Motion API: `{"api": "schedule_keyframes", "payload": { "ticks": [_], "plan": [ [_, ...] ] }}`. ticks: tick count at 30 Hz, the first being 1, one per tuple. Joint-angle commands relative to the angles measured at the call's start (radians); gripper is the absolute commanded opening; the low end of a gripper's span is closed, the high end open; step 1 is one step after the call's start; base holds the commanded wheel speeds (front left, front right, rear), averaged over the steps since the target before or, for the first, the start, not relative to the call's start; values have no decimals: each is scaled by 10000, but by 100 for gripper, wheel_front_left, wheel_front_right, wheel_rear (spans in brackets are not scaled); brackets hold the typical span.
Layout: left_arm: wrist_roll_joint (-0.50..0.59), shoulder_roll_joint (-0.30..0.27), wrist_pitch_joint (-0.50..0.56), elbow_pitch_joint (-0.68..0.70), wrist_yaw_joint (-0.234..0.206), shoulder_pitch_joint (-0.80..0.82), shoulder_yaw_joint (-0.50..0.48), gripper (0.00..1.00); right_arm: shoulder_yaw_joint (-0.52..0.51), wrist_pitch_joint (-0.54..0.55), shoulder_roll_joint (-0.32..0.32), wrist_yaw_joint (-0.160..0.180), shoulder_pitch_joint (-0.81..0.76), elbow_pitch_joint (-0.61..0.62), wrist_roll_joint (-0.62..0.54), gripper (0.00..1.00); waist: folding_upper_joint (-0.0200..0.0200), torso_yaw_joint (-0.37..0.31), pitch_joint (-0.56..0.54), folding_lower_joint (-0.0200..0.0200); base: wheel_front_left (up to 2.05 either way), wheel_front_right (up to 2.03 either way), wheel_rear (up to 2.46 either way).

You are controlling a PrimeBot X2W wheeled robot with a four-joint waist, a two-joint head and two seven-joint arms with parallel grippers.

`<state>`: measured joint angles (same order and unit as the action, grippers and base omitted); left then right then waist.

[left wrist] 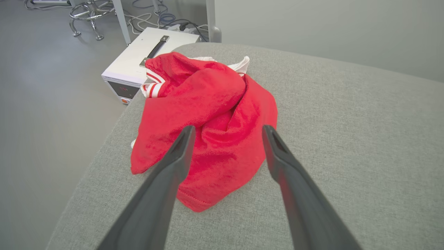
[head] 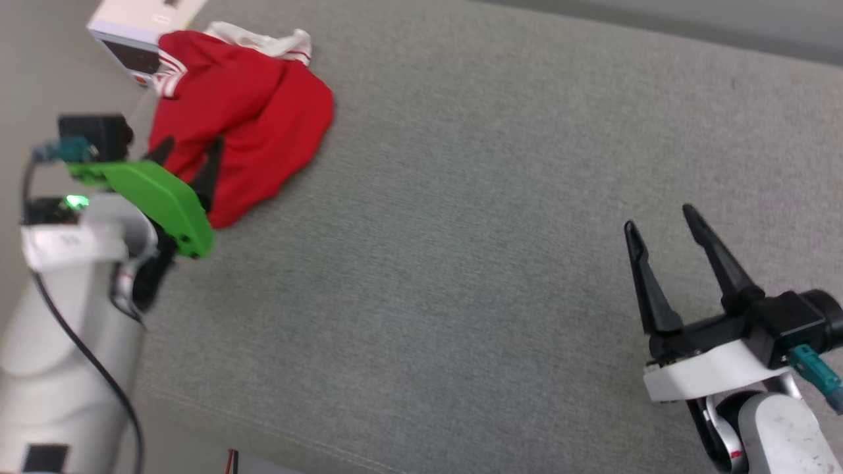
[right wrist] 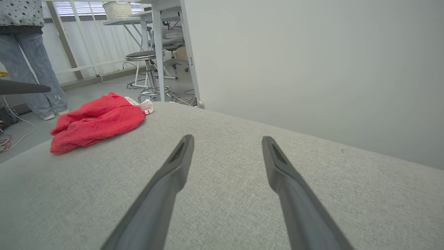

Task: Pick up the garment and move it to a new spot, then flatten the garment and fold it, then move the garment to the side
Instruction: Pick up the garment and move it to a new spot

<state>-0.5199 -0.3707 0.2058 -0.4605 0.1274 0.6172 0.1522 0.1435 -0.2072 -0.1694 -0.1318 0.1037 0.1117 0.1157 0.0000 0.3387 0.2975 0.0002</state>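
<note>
Both grippers stand spread wide, holding nothing: the right gripper [head: 659,218] over the bare grey fabric surface [head: 461,263], the left gripper [head: 191,143] over the near edge of the crumpled garment [head: 257,112], heaped at the surface's far left corner. Past that corner a white box [left wrist: 128,66] sits on the floor. Farther off are a stool [right wrist: 144,55] and a person's legs [right wrist: 31,59].

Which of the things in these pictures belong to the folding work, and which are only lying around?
For the job: garment, crumpled; left gripper, open, aimed at it; right gripper, open, far from it; grey padded surface.
Just lying about: white box on the floor; stool; person's legs; white basket.
</note>
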Motion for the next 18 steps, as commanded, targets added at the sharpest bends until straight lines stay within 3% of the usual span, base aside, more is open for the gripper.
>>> {"api": "schedule_keyframes", "payload": {
  "ticks": [1,8,14,18],
  "plan": [
    [-267,-352,400,-142,29,455,108,100,40,75,-60,11,215,210,-61,100,0,-974,1258,-2,0,0,0],
    [-1407,-1675,2992,-1156,31,2191,688,100,156,383,-143,11,570,1000,-142,100,0,-1621,2268,-2,0,0,0],
    [-2024,-2282,4684,-2290,32,3046,912,100,156,477,-157,11,663,1324,-251,100,0,-2065,2926,-2,0,0,0],
    [-2213,-2327,4911,-2896,32,3239,979,100,209,485,-216,11,708,1387,-319,100,0,-2155,3101,-2,0,0,0]
  ]
}}
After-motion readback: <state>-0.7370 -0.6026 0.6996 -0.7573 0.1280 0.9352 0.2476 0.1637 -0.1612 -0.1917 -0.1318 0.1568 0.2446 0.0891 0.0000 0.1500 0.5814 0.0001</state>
